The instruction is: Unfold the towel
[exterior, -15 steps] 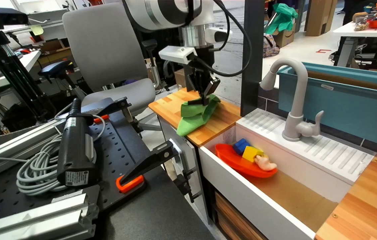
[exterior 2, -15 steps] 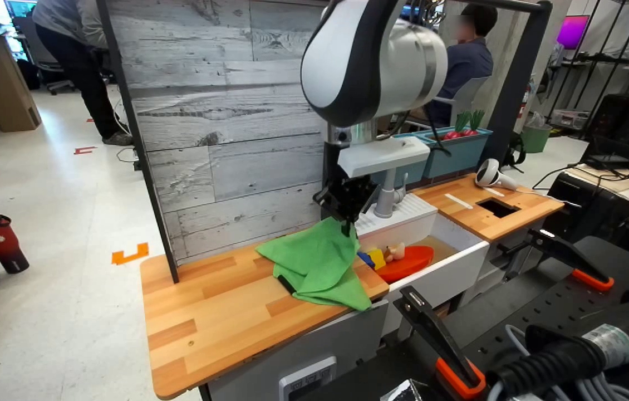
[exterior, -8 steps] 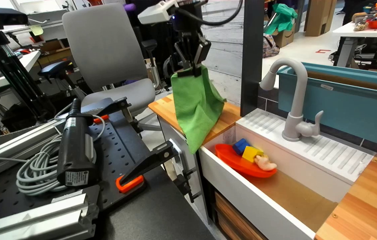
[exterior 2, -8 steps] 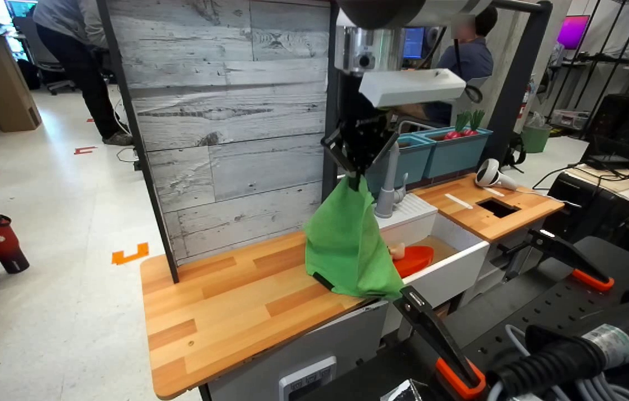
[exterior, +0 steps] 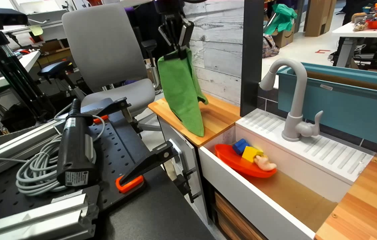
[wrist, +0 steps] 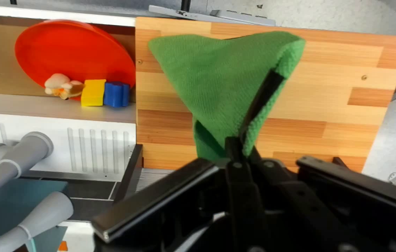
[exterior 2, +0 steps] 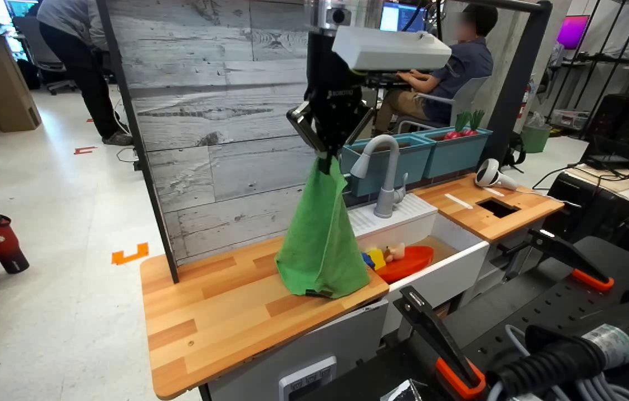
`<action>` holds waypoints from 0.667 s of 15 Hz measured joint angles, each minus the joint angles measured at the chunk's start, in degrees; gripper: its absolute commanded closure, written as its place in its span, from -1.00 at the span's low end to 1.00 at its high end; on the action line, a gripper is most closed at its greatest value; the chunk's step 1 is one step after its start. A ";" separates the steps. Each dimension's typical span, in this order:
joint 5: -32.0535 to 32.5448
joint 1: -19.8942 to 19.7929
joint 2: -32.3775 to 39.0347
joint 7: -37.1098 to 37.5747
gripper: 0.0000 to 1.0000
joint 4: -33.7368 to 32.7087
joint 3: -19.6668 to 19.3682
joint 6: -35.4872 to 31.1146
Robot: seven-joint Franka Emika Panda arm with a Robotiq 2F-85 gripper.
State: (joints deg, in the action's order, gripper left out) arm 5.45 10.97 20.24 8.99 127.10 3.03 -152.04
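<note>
The green towel (exterior: 180, 86) hangs down from my gripper (exterior: 180, 53) above the wooden counter in both exterior views. It is pinched at one upper part and drops in a narrow cone with loose vertical folds (exterior 2: 323, 239). A dark strip shows at its lower edge in an exterior view. In the wrist view, the towel (wrist: 226, 77) spreads out from the jaws (wrist: 241, 145), with another dark strip along one edge and a fold tucked behind. My gripper (exterior 2: 325, 159) is shut on the towel. The towel's lower end touches the counter.
The wooden counter (exterior 2: 209, 334) lies under the towel, with the grey plank wall (exterior 2: 236, 184) behind it. Beside it is the white sink (exterior: 258, 200) with a red plate (exterior: 228, 160), a yellow block, a blue block and a grey faucet (exterior: 297, 96). A black clamp (exterior 2: 437, 334) stands near.
The gripper has risen from near the counter, lifting the towel from a crumpled heap into a hanging cone. Over the last half second, gripper and towel have moved away from the sink.
</note>
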 measured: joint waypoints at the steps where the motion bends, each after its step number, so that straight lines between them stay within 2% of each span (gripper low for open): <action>1: 0.00 0.22 0.72 0.00 0.99 -0.71 0.54 0.05; 10: 0.00 2.83 15.28 0.00 0.99 -12.61 1.25 2.19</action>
State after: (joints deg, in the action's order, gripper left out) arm 5.45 13.80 35.53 8.99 114.50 4.27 -149.85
